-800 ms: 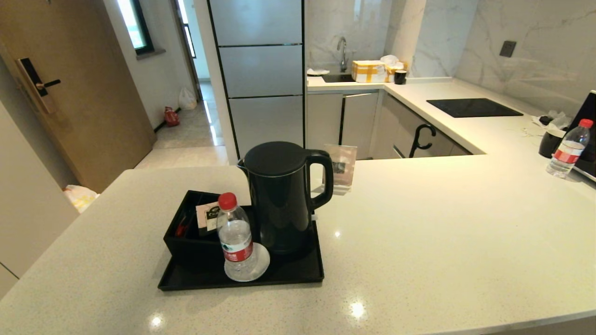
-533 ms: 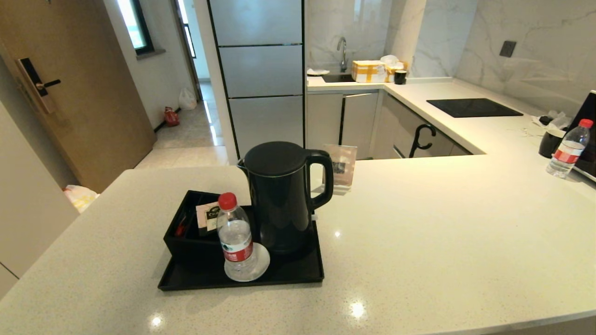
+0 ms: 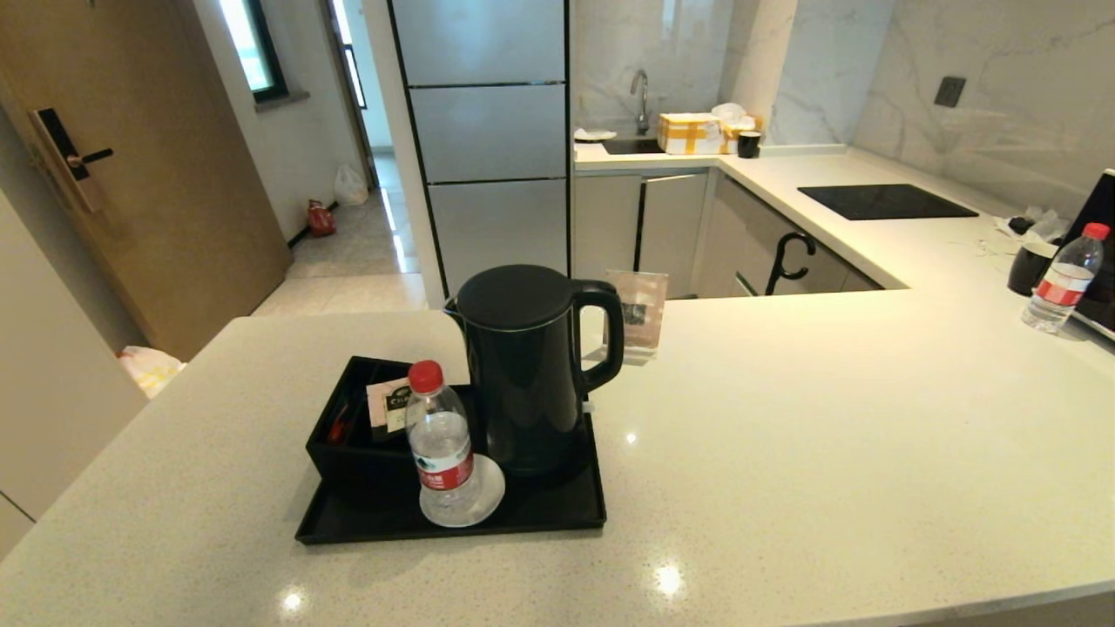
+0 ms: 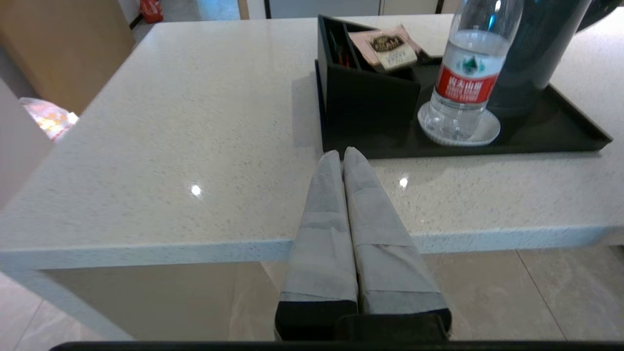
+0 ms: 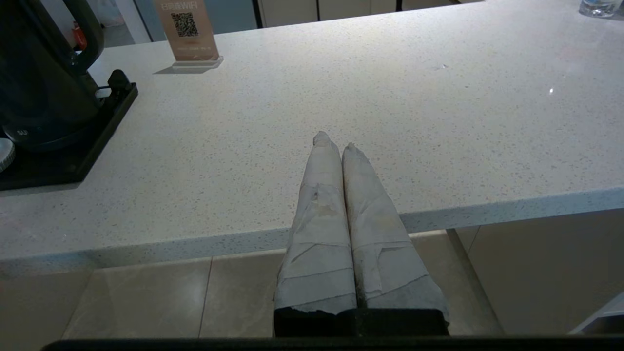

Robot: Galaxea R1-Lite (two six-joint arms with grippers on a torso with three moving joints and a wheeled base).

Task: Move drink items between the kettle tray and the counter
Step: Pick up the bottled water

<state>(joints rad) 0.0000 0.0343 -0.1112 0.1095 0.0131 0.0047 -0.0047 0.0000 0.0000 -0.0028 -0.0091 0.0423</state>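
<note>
Both arms hang back at the near edge of the counter [image 3: 827,435], neither one over the work. The left gripper [image 4: 342,152] has its two grey-wrapped fingers [image 4: 321,219] pressed flat together, nothing between them, the tips poised above the counter's near edge just short of the kettle tray [image 4: 560,136] and touching none of it. The right gripper [image 5: 332,140] is the same: jaws fully closed, empty, pointing out over a bare stretch of stone well to the side of the tray.

The tray sits toward the left half of the counter. On it the black kettle [image 3: 531,366] stands upright on its base, handle turned to the right. Just in front and to its left a water bottle [image 3: 440,444] with a red cap stands upright on a white disc [image 3: 488,496], close beside the kettle. Behind the bottle the black divided box [image 3: 348,435] holds sachets.

A second water bottle [image 3: 1063,279] stands upright on the counter far off to the right, next to a small black mug [image 3: 1030,266]. A little Wi-Fi sign [image 3: 638,313] stands behind the kettle, and a black hob [image 3: 884,202] lies flat along the back run.
</note>
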